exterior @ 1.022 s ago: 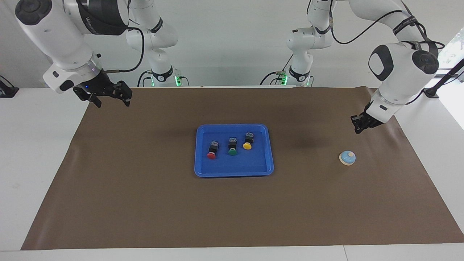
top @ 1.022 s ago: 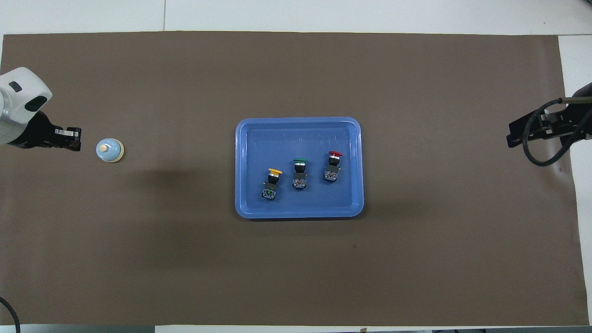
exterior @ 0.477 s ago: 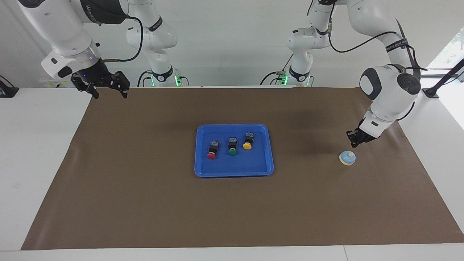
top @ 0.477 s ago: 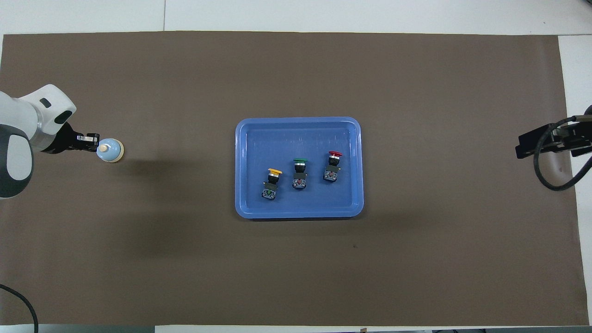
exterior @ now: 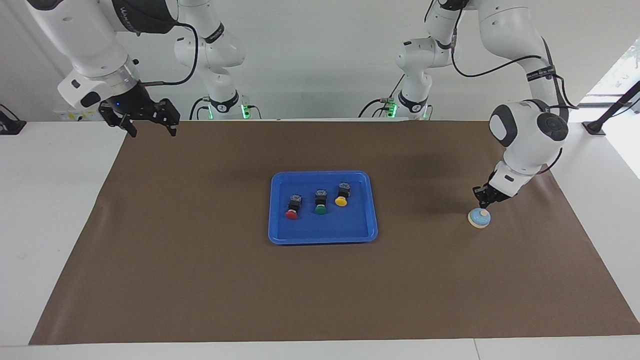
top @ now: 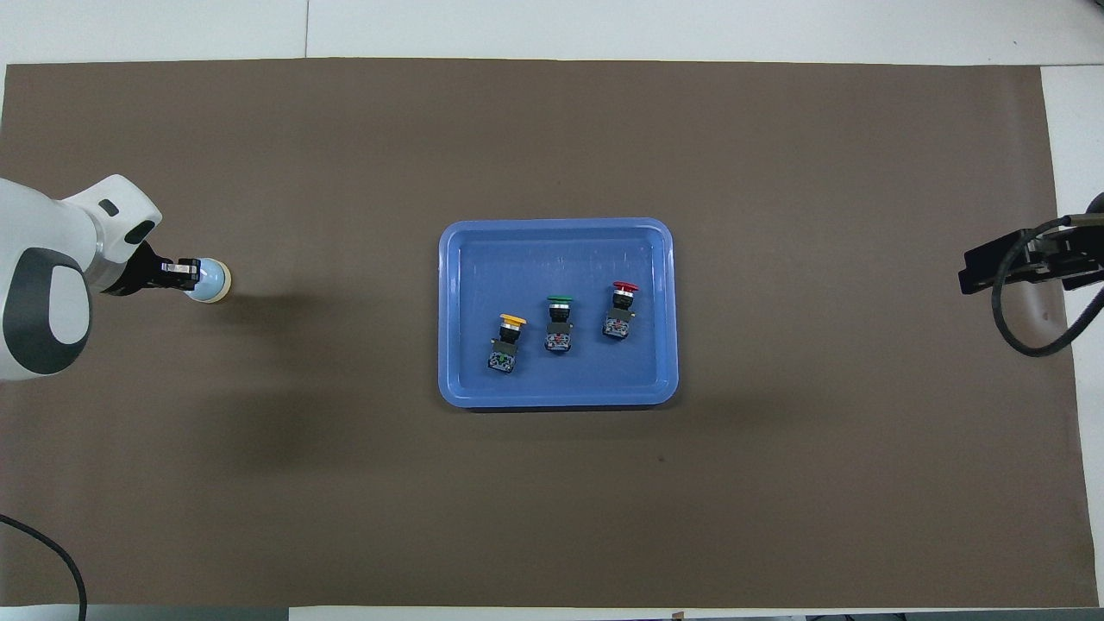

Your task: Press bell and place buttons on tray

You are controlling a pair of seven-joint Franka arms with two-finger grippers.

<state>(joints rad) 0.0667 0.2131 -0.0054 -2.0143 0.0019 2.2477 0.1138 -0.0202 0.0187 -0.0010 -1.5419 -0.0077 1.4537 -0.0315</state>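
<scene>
The left gripper (exterior: 483,204) is hovering just above the bell (exterior: 479,218), its jaws looking closed together. The bell is sitting toward the left arm's end of the table, well apart from the blue tray (exterior: 370,235). It is probably light and rigid; pressing its middle knob should suffice. The right gripper (exterior: 150,122) is waiting, fingers spread wide. The three buttons (exterior: 320,203) are lying in the tray. No writing is readable.

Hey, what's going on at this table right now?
The left claw is directly over the bell, at its knob, apparently to press it. The red, green and yellow buttons already lie in the blue tray mid-table. The right claw, open, waits over the mat's edge at its own end.
</scene>
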